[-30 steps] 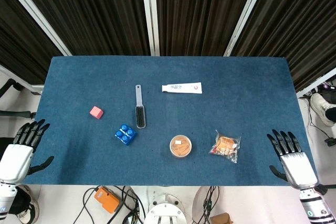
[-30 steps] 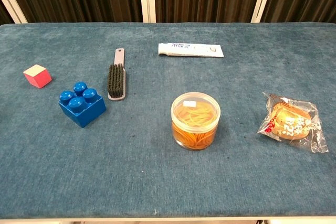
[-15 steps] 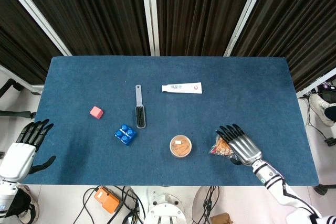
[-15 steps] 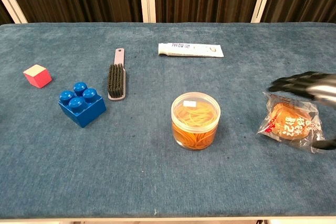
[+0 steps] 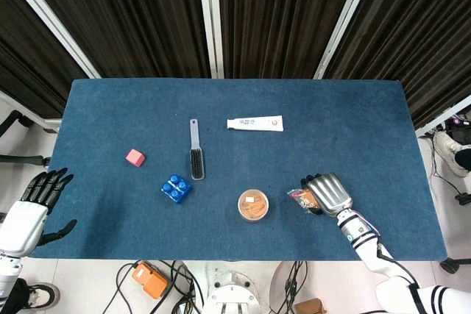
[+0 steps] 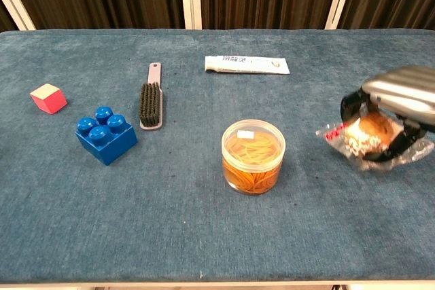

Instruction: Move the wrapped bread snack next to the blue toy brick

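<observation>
The wrapped bread snack [image 6: 361, 138] [image 5: 302, 197], a round bun in clear crinkled plastic, lies at the table's near right. My right hand [image 6: 394, 110] [image 5: 327, 193] is curled over it, fingers and thumb closed around the packet. The blue toy brick [image 6: 106, 134] [image 5: 176, 187] sits far to the left, near the front, with nothing touching it. My left hand [image 5: 33, 207] hangs off the table's left front corner, fingers spread and holding nothing; the chest view does not show it.
A clear tub of orange rubber bands [image 6: 253, 155] stands between snack and brick. A grey brush [image 6: 151, 101] lies just behind the brick, a pink cube [image 6: 48, 98] to its left, and a white tube [image 6: 246, 64] further back.
My right hand swung in from the table's right front edge onto the snack and closed its fingers around it; the packet has shifted slightly left. The left hand barely moved.
</observation>
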